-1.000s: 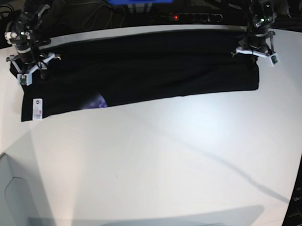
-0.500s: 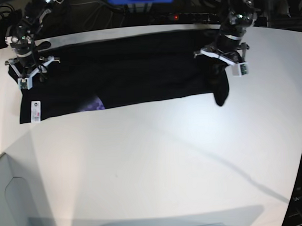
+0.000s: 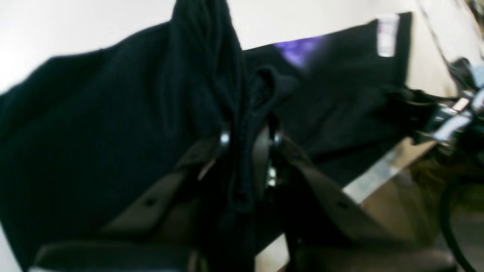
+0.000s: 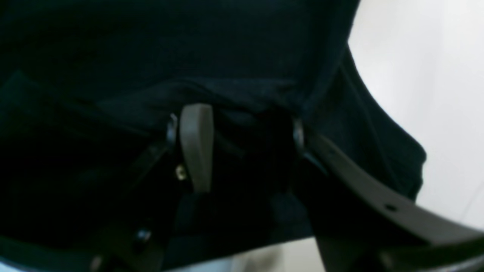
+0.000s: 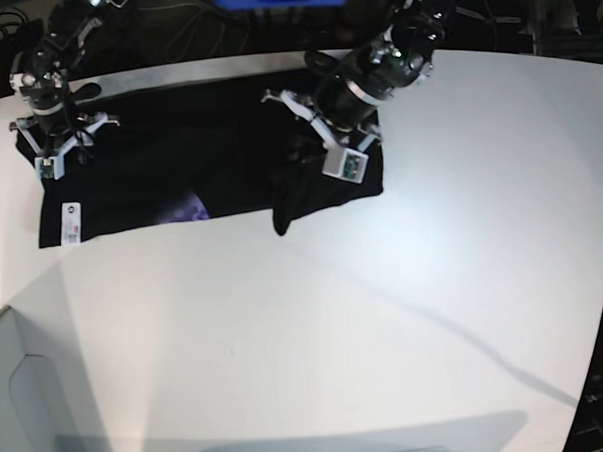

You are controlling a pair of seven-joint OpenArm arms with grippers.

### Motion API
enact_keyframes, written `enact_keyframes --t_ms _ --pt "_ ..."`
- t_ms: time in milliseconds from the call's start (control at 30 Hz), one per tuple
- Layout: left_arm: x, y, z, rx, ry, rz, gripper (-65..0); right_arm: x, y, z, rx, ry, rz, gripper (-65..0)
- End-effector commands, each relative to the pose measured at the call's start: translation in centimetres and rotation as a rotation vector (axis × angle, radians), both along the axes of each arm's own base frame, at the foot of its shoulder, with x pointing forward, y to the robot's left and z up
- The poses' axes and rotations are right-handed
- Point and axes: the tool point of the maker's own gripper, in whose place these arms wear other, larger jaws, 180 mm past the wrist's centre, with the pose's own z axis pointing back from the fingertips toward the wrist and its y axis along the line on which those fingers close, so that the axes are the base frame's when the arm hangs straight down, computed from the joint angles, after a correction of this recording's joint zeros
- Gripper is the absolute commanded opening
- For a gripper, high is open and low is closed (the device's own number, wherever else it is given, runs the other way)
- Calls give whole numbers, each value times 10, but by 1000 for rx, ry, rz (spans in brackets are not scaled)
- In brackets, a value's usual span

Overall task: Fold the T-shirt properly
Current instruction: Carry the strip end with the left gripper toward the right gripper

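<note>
The left claw, clamped on the T-shirt, lifts one end at upper centre to fold it. At upper left, the right claw gapes wide, gripping nothing, held still above the cloth.

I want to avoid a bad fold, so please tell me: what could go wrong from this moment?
1. The left gripper pinches only a bunched ridge of the T-shirt; the cloth may slip out.
2. A tail of cloth hangs below that grip, so the folded edge may land crooked.
3. The right gripper stands open over the other end, so that end may drag.
</note>
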Motion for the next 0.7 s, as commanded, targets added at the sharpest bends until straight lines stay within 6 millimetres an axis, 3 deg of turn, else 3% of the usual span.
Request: enact_keyframes --t_ms 0,133,367,667 --pt "4 -9 8 -25 -27 -17 -650 3 -4 7 -19 -18 6 -384" --pt "6 -35 5 -22 -41 -108 -650 5 -5 8 -20 -22 6 -384" --pt "8 -53 -16 70 -61 -204 -650 11 -5 11 -21 -35 6 -384" --pt "3 -83 -21 106 -98 -333 -650 11 -5 11 -21 -37 6 -384"
